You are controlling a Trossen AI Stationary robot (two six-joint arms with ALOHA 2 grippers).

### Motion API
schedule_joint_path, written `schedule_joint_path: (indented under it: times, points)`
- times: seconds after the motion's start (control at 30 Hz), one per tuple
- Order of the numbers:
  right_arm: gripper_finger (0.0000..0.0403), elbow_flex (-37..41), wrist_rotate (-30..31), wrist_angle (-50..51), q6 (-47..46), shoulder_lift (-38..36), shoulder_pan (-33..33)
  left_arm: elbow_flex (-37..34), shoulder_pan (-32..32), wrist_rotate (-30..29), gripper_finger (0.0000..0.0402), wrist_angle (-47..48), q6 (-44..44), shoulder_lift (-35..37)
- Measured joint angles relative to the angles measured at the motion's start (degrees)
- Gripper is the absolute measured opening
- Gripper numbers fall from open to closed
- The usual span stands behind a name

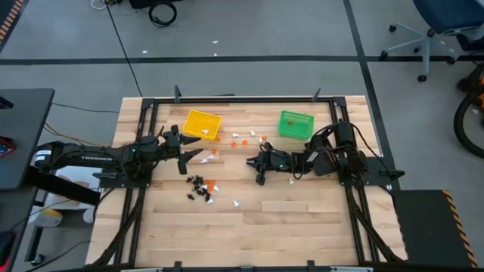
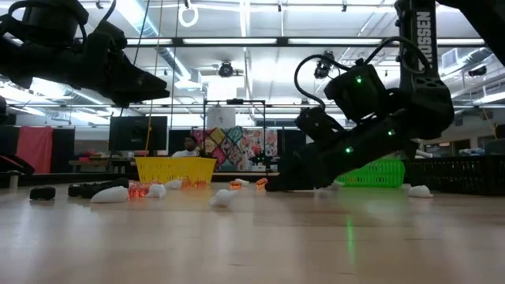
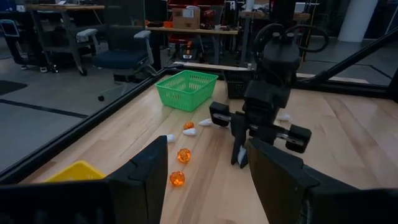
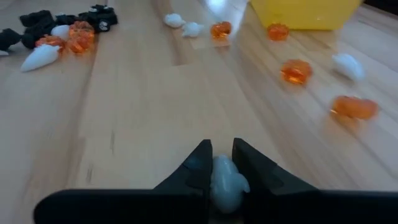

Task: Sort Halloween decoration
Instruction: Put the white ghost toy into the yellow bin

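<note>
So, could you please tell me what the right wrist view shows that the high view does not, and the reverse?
Only the right wrist view shows the right gripper closed on a small white trinket between its fingertips. Only the high view shows the green plastic basket, both arms, and the left gripper open beside the yellow plastic bin. Both show that bin, the light wooden table and scattered orange, white and black trinkets.

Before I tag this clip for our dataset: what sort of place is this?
Most likely a robotics lab or workshop. A framed wooden table carries two robot arms, the floor around it is bare, and the left wrist view shows office chairs and cluttered workbenches behind the green bin.
</note>
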State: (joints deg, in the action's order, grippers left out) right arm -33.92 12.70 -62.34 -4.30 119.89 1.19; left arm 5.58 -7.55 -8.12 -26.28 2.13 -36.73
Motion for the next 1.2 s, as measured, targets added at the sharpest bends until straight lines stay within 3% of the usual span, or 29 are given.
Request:
schedule_joint_path:
  times: [0.5,0.8,1.0,1.2]
  points:
    - [0.0060,-21.0,-5.3,17.0,8.1,0.2,1.4,0.2,0.0,0.0,0.0196,0.1,2.6,0.0]
    - [0.0060,-32.1,-10.8,22.4,11.2,0.1,5.9,7.4,0.0,0.0,0.0196,12.9,3.2,0.0]
    - [0.0060,-41.5,-10.8,23.9,9.8,6.2,8.3,9.4,0.0,0.0,0.0196,14.8,3.3,0.2]
    - [0.0060,-52.9,-5.1,27.3,6.4,13.1,9.9,9.5,-0.1,-0.4,0.0196,15.0,4.6,0.8]
